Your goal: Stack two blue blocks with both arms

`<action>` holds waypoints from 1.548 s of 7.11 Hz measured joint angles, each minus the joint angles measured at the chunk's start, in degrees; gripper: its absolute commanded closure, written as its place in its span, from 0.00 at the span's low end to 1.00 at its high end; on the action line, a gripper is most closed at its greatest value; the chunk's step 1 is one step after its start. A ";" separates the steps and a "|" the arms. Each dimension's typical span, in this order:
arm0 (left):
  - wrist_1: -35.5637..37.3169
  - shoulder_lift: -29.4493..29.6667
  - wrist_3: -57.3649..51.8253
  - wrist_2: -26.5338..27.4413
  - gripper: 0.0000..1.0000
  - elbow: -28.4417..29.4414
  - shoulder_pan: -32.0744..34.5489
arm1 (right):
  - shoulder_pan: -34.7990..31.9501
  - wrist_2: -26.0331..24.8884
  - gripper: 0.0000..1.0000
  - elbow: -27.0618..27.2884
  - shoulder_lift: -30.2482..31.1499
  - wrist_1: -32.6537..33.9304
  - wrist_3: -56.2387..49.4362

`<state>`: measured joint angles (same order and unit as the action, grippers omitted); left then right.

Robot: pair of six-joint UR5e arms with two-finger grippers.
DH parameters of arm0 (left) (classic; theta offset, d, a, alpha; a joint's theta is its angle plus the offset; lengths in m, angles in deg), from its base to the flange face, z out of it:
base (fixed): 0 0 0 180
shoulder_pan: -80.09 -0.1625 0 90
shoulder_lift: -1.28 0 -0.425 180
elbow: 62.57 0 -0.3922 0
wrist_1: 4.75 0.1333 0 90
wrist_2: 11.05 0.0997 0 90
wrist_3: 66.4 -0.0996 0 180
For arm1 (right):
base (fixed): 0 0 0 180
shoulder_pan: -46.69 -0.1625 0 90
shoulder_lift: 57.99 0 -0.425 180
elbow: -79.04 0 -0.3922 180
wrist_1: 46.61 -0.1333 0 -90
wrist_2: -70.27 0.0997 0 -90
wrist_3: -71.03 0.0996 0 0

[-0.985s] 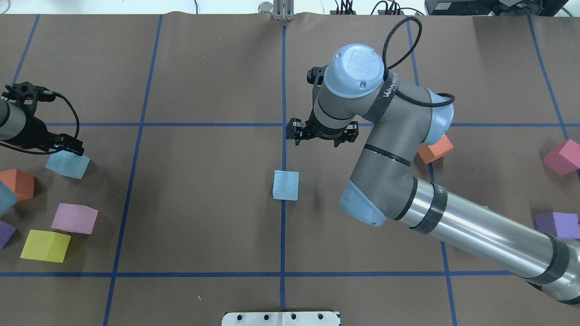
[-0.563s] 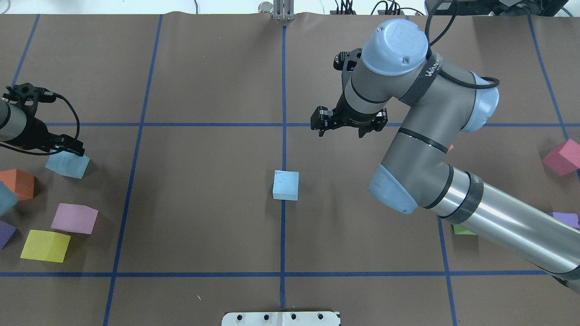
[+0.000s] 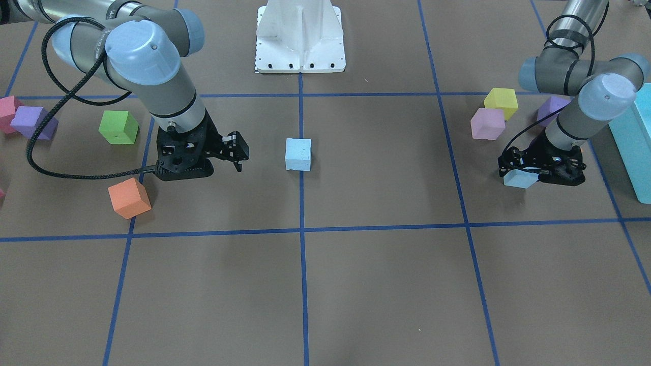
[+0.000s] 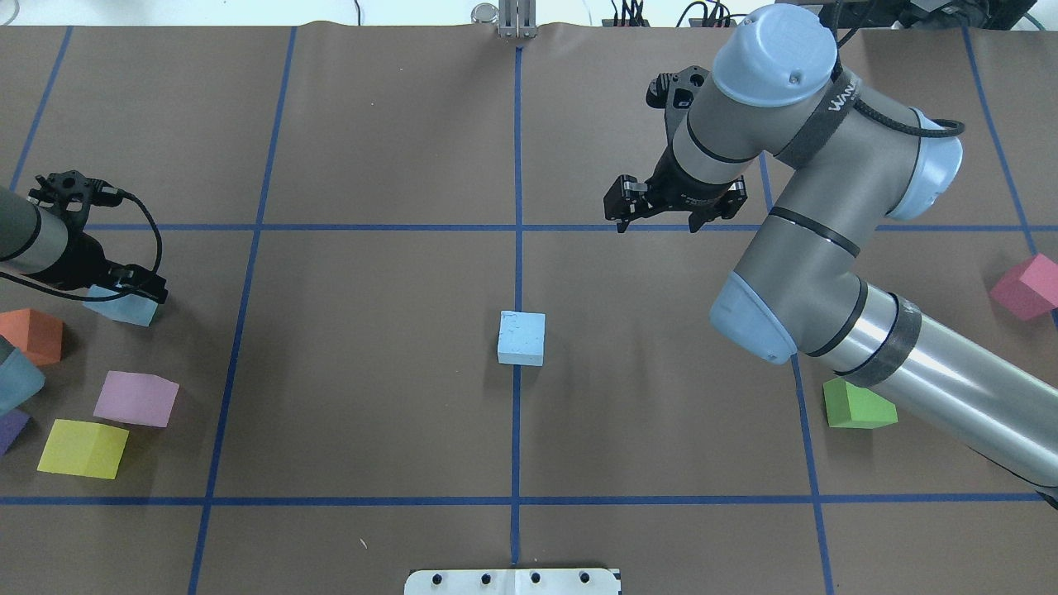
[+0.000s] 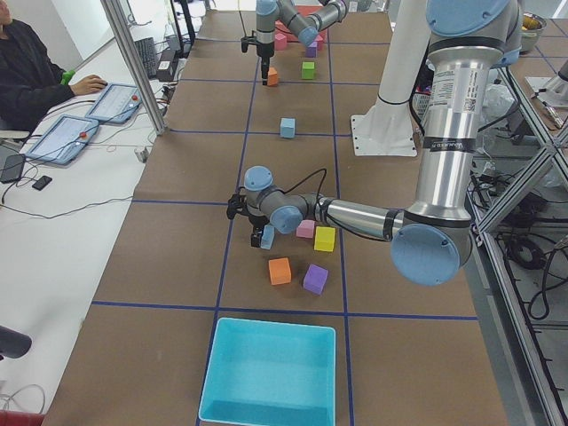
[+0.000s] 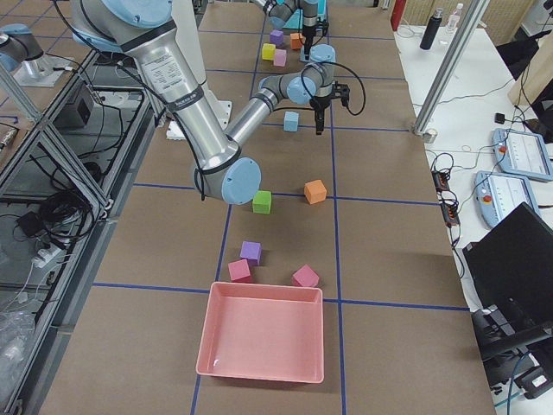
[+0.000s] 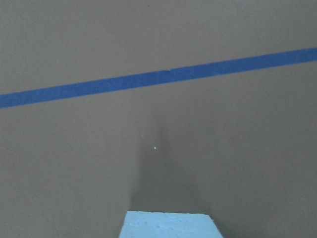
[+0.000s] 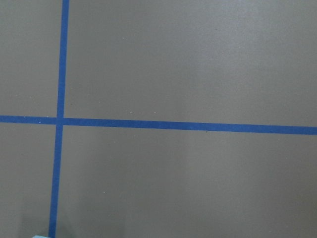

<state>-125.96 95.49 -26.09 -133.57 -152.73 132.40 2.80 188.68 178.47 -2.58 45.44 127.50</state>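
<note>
Front view: the left gripper (image 3: pixel 527 172) is starting to close around one blue block (image 3: pixel 518 180) near the table's end. The right gripper (image 3: pixel 233 152), jaws spread and empty, hangs beside the centre blue block (image 3: pixel 298 154) without touching it. Overhead, that gripper has drawn farther from the centre blue block than a second ago (uncovering a green cube (image 4: pixel 858 406)). Its arm hides the orange cube (image 3: pixel 129 197) that the front view shows.
</note>
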 measured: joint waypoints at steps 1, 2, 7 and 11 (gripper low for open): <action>0.00 -0.20 -0.14 -0.11 0.38 -0.09 -0.06 | -0.96 0.96 0.00 -0.08 0.29 0.03 -1.18; 0.06 -0.16 -0.11 -0.36 0.38 -0.23 -0.07 | -3.33 3.09 0.00 -0.29 1.06 0.07 -3.98; 20.14 8.47 2.18 -5.90 0.38 -10.11 -0.18 | -29.34 14.57 0.00 -8.84 7.94 8.38 -45.56; 39.09 29.08 26.44 0.96 0.38 -15.13 -12.22 | -42.89 15.75 0.01 -19.01 10.22 10.50 -66.45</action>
<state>-86.87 124.56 0.34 -132.61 -167.87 120.17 -40.09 204.43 159.46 7.64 55.93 61.05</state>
